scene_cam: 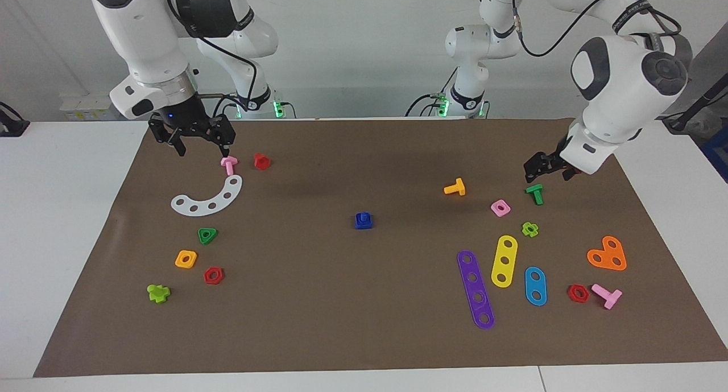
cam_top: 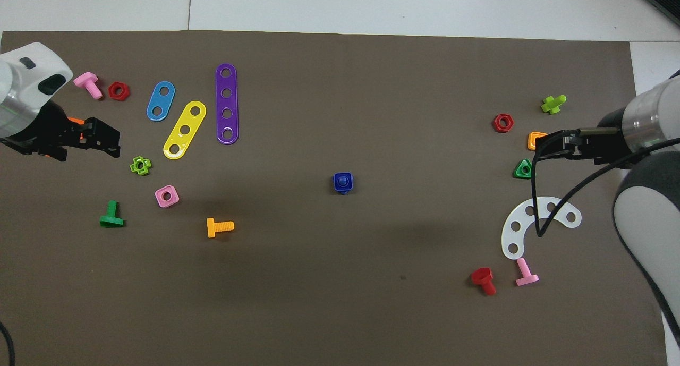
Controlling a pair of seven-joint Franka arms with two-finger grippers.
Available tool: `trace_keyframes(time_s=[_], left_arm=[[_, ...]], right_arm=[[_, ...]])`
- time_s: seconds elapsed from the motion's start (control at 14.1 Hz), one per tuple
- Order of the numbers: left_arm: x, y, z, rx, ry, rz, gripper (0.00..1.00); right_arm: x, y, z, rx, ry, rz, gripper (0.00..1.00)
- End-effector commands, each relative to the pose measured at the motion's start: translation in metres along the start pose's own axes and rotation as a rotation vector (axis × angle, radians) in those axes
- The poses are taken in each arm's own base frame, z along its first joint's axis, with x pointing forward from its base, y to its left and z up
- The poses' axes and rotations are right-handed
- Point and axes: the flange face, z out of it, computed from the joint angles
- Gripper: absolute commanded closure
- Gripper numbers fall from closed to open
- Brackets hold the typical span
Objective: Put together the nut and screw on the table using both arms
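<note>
The blue nut (scene_cam: 364,221) sits on the blue screw in the middle of the brown mat (scene_cam: 364,324) on the table; the two read as one blue piece, which also shows in the overhead view (cam_top: 343,182). The screw's shaft end shows in the nut's hole, and its head is mostly hidden under the nut. My right gripper (scene_cam: 203,150) hangs open and empty over the mat at the right arm's end. My left gripper (scene_cam: 547,173) hangs open and empty at the left arm's end, above the mat.
Toward the right arm's end lie a white curved strip (scene_cam: 210,198), a green triangular nut (scene_cam: 207,235), an orange square nut (scene_cam: 186,259) and red pieces. Toward the left arm's end lie an orange bolt (scene_cam: 455,188), a pink square nut (scene_cam: 500,207), coloured strips and an orange heart plate (scene_cam: 607,254).
</note>
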Motion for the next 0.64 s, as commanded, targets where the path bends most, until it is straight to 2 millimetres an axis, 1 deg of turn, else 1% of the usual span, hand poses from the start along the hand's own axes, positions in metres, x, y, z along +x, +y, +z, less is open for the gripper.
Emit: trace_keyframes(time_s=[0.0,0.07,0.21,0.42,0.57], left_arm=[[-0.036,-0.002,-0.04,0.037,0.076,-0.006,0.0],[-0.04,-0.002,-0.06,0.036,0.109,-0.013,0.0],[-0.04,0.0,-0.085,0.036,0.157,-0.009,0.0],[-0.033,0.002,-0.088,0.032,0.23,0.02,0.0],[-0.032,0.0,-0.085,0.03,0.241,0.024,0.0]], right_arm=[[-0.006,0.008,-0.005,0.004,0.004,-0.017,0.0],[-0.004,0.011,-0.006,0.006,0.007,-0.011,0.0],[-0.005,0.013,-0.007,0.007,0.005,-0.005,0.0],[-0.005,0.014,-0.008,0.009,0.007,-0.003,0.0],[-0.004,0.014,-0.008,0.011,0.013,0.002,0.0]])
